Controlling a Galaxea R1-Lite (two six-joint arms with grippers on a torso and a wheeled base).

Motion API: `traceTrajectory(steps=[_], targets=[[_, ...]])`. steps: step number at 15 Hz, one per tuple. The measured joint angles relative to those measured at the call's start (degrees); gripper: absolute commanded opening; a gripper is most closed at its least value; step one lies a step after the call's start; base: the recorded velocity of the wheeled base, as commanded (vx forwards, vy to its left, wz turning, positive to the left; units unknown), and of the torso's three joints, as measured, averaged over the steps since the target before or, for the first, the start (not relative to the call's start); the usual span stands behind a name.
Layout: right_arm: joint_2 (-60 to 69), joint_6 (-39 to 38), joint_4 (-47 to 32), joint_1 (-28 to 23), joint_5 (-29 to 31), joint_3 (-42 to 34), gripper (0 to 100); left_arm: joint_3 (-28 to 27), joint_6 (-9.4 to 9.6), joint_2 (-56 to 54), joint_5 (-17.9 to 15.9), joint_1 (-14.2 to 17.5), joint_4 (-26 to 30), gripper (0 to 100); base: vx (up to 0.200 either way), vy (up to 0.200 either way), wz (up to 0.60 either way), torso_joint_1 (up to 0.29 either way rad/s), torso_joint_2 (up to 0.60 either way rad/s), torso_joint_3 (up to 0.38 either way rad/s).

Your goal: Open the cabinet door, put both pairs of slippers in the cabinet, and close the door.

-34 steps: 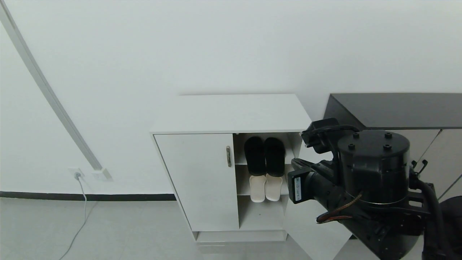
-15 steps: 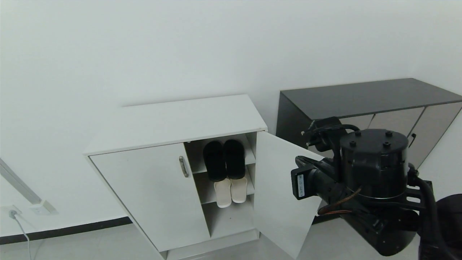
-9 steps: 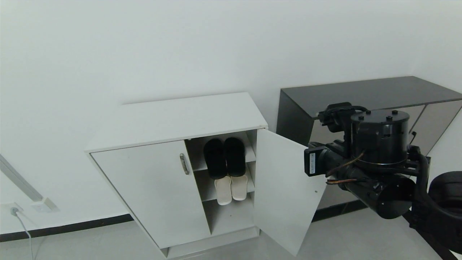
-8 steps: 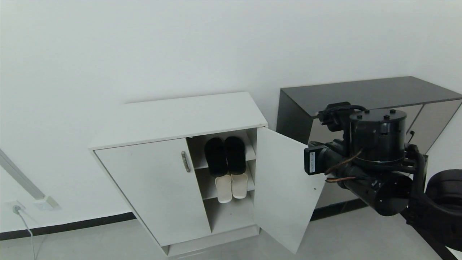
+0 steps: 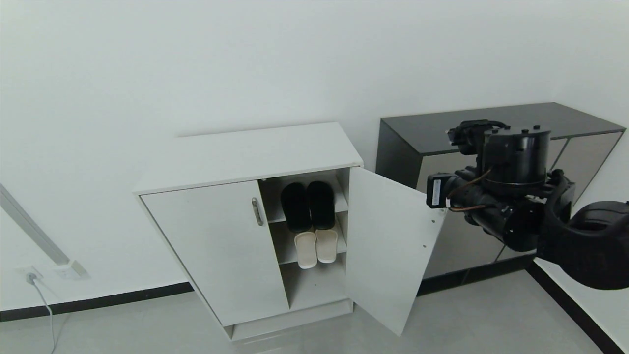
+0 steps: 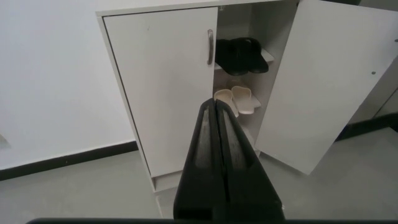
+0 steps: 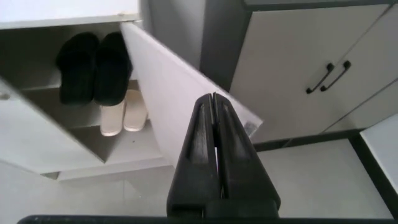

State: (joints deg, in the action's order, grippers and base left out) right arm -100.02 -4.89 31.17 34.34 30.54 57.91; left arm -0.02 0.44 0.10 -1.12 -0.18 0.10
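**At the cabinet: right door standing open, both slipper pairs sitting inside**

Inside the cabinet, the black slippers are lying side by side on the upper shelf, with their ends overhanging its front edge. The white slippers are lying side by side on the shelf directly below. The left door is sitting flush with the frame, and its handle is running vertically along the inner edge. The right door is swinging outward toward the dark sideboard, which is standing just beside the cabinet against the wall.

The right gripper is hanging by the open door's free edge with its fingers pressed together, gripping nothing. Contact with the door cannot be determined. The left gripper is pointing at the cabinet front from well apart, its fingers also pressed together and gripping nothing.
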Motion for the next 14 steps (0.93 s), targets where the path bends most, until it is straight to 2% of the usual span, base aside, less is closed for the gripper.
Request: traceTrajectory(steps=[5,8,14], targets=[[-7.47,0.07,-1.07,-5.46,-2.97,8.77,0,0.00,-0.11,0.00,0.06,0.02,0.00,0,0.000,0.000,0.00,0.000,0.00,0.000],[-10.14,-0.15,-6.08,-7.17,-4.02,12.74,0,0.00,-0.04,0.00,0.06,0.00,0.00,0,0.000,0.000,0.00,0.000,0.00,0.000],[-14.20,-0.37,-7.30,-9.62,-5.17,16.52,0,0.00,-0.01,0.00,0.00,0.00,0.00,0,0.000,0.000,0.00,0.000,0.00,0.000]])
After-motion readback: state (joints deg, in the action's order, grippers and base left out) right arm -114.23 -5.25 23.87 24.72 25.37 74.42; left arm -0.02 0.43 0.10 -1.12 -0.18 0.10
